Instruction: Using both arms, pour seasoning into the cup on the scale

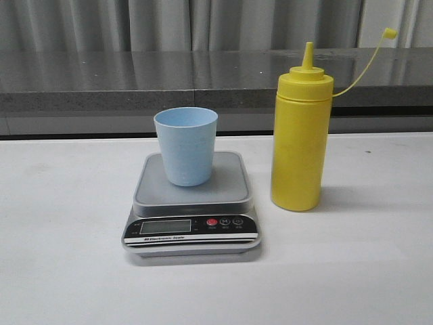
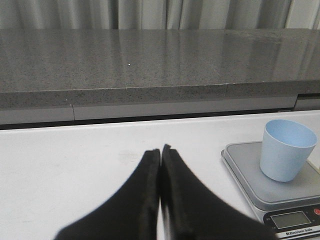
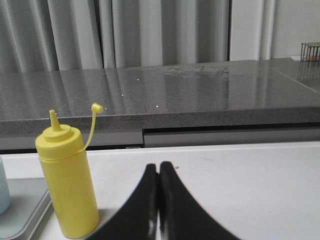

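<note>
A light blue cup [image 1: 186, 145] stands upright on the grey platform of the scale [image 1: 193, 206] in the middle of the white table. To its right stands the yellow seasoning bottle [image 1: 301, 145], nozzle bare, its small cap [image 1: 389, 32] hanging off on a thin tether. Neither arm shows in the front view. In the left wrist view my left gripper [image 2: 160, 150] is shut and empty, off to the side of the cup [image 2: 286, 150] and scale [image 2: 280, 200]. In the right wrist view my right gripper [image 3: 159, 167] is shut and empty, beside the bottle [image 3: 67, 185].
A long grey stone counter [image 1: 135, 78] runs along the back of the table, with grey curtains behind it. The white table [image 1: 67, 257] spreads out on both sides of the scale and in front of it.
</note>
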Controlling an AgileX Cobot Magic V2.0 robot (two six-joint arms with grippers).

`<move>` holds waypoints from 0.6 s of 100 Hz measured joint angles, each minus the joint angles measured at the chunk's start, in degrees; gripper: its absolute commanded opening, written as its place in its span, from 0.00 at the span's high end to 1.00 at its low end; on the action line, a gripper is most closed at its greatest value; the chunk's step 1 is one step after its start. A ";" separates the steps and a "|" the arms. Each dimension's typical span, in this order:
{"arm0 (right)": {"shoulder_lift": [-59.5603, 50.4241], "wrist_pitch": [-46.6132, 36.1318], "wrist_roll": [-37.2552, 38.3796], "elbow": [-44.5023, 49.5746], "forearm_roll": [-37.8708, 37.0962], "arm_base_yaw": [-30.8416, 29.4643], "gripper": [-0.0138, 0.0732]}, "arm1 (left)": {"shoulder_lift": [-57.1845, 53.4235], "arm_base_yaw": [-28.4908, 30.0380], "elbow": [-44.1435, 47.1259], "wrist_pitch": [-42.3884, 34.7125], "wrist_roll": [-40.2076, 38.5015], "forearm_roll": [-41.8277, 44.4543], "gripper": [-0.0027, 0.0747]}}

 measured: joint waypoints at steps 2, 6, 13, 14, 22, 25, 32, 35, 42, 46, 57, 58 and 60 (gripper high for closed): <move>0.96 0.12 0.00 -0.86 0.30 0.00 0.92 | 0.00 0.00 0.00 0.00 0.00 0.00 0.99; 2.64 0.23 0.09 -2.57 0.68 0.00 0.92 | 0.00 0.00 0.00 0.00 0.00 0.00 0.99; 6.27 0.33 0.09 -5.25 0.90 0.00 0.92 | 0.00 0.00 0.00 0.00 0.00 0.00 0.99; 7.01 0.18 0.09 -5.49 0.90 0.00 0.92 | 0.00 0.00 0.00 0.00 0.00 0.00 0.99; 11.25 -1.33 0.12 -7.83 1.03 0.00 0.92 | 0.00 0.00 0.00 0.00 0.00 0.00 0.99; 12.80 -2.36 0.12 -8.26 1.03 0.00 0.92 | 0.00 0.00 0.00 0.00 0.00 0.00 0.99; 16.54 -5.55 0.12 -8.79 1.03 0.00 0.92 | 0.00 0.00 0.00 0.00 0.00 0.00 0.99; 18.29 -7.20 0.22 -8.78 1.03 0.00 0.92 | 0.00 0.00 0.00 0.00 0.00 0.00 0.99; 21.60 -10.07 0.22 -8.90 0.92 0.00 0.92 | 0.00 0.00 0.00 0.00 0.00 0.00 0.99; 23.13 -11.04 0.22 -8.90 0.81 0.00 0.92 | 0.00 0.00 0.00 0.00 0.00 0.00 0.99; 27.60 -12.44 0.22 -8.90 0.10 0.00 0.91 | 0.00 0.00 0.00 0.00 0.00 0.00 0.99; 28.08 -12.44 0.22 -8.90 0.10 0.00 0.91 | 0.00 0.00 0.00 0.00 0.00 0.00 0.99; 28.53 -12.44 0.22 -8.90 -0.04 0.00 0.91 | 0.00 0.00 0.00 0.00 0.00 0.00 0.99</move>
